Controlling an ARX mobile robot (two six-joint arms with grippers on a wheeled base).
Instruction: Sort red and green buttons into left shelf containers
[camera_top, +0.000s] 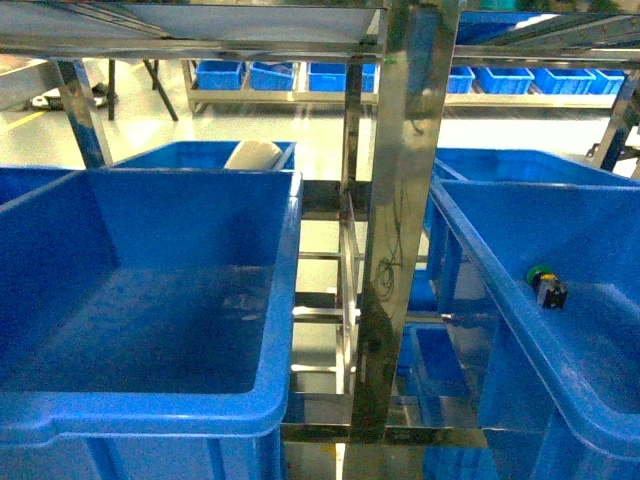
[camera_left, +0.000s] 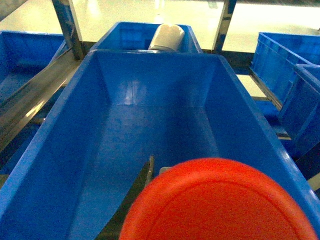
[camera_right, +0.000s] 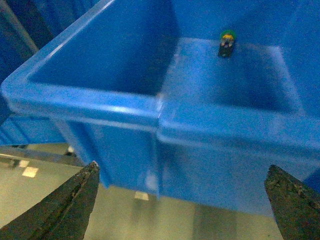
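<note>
Left gripper grips the red button (camera_left: 220, 205) over a left bin (camera_left: 60, 150); light, rigid, smooth cap, best pinched by its body.

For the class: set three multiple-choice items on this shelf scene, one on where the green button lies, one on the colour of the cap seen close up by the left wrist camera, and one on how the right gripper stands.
1. Where is the green button?
A. In the right-hand blue bin
B. In the big left bin
C. On the floor

2. What colour is the cap filling the bottom of the left wrist view?
A. Green
B. Red
C. Yellow

3. How does the right gripper stand?
A. Shut on a button
B. Shut on nothing
C. Open, holding nothing

Answers:
1 A, it lies against that bin's wall in both the head and right wrist views.
2 B, the cap is plainly red.
3 C, its two fingers stand far apart with only the bin behind.
</note>
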